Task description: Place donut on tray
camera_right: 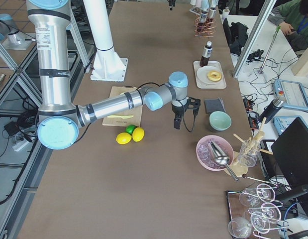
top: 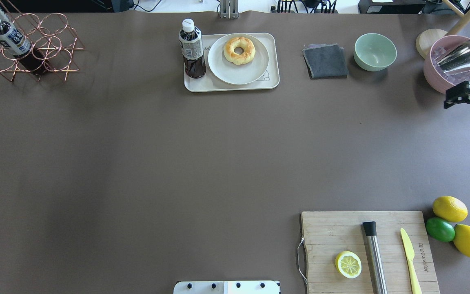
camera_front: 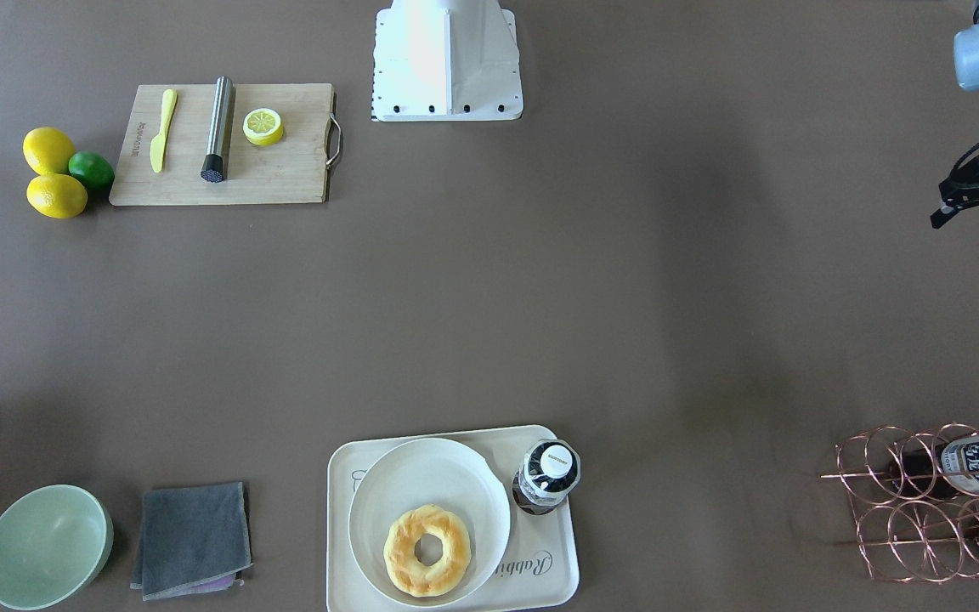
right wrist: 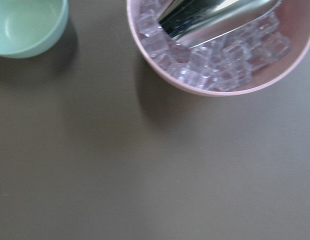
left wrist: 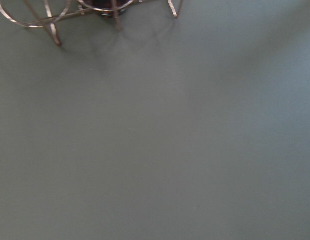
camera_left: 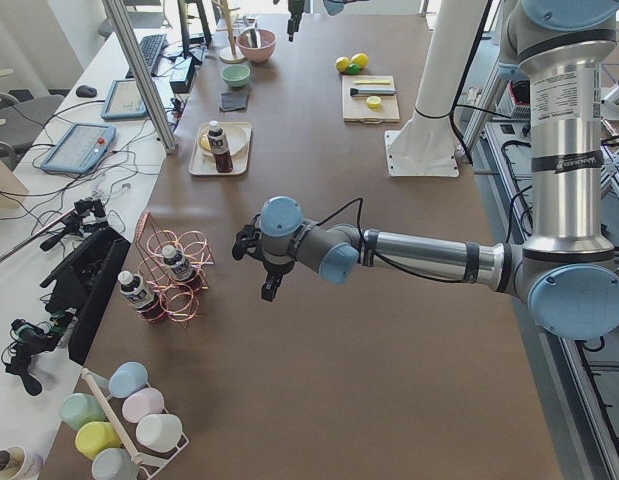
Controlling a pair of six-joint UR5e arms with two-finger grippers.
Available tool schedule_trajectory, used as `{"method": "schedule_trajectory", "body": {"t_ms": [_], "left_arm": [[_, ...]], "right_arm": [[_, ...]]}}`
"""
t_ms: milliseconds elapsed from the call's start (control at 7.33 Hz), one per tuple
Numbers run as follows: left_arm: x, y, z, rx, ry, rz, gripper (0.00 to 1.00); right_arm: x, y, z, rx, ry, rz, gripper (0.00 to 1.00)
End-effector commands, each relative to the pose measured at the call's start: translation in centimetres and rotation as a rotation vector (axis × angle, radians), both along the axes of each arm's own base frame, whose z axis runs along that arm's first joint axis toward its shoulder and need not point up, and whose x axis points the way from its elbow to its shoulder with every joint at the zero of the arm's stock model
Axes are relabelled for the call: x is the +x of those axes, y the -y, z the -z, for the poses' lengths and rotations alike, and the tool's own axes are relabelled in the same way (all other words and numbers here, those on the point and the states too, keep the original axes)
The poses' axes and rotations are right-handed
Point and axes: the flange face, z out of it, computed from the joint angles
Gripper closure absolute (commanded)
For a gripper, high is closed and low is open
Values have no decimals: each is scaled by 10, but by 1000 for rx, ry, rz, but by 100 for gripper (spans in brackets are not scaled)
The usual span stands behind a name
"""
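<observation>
The golden-yellow donut [camera_front: 427, 550] lies on a white plate [camera_front: 421, 476], and the plate sits on the cream tray [camera_front: 545, 582] at the table's far edge. The donut [top: 239, 50] and the tray [top: 202, 85] also show in the overhead view. My left gripper [camera_front: 978, 223] hovers open and empty over the table's left end, near the wire rack. My right gripper [top: 467, 106] hovers open and empty at the right end, beside the pink bowl. Both are far from the tray.
A dark drink bottle [top: 192, 49] stands on the tray beside the plate. A copper wire rack [top: 27, 53] holds bottles at the far left. A grey cloth [top: 325, 61], a green bowl [top: 375, 52], and a pink ice bowl [top: 435, 71] with a metal scoop stand at the far right. A cutting board [top: 324, 228] with a lemon half, lemons and a lime is at the near right.
</observation>
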Motion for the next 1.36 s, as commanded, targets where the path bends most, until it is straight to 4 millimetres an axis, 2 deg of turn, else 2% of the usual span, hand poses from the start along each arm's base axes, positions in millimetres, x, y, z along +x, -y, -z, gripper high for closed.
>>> {"method": "schedule_trajectory", "body": {"t_ms": [0, 136, 273, 409, 545, 682, 818, 1227], "left_arm": [[-75, -1, -71, -3, 43, 5, 2], [-94, -2, -73, -25, 52, 2, 2], [-105, -2, -55, -34, 49, 9, 2], [-106, -5, -42, -71, 54, 8, 2], [-118, -14, -50, -70, 58, 12, 2], [-144, -27, -61, -89, 54, 63, 2], [-148, -35, -66, -109, 49, 80, 2], [-149, -35, -66, -110, 45, 83, 2]], "right_arm": [[109, -26, -66, 57, -122, 203, 0], [138, -31, -75, 53, -139, 248, 0], [149, -36, -81, 42, -141, 257, 0], [153, -40, -85, 33, -133, 250, 0], [155, -49, -96, 10, -111, 245, 0], [157, -58, -105, -7, -108, 242, 0], [163, -63, -109, -15, -106, 231, 0], [168, -63, -108, -15, -106, 218, 0]]}}
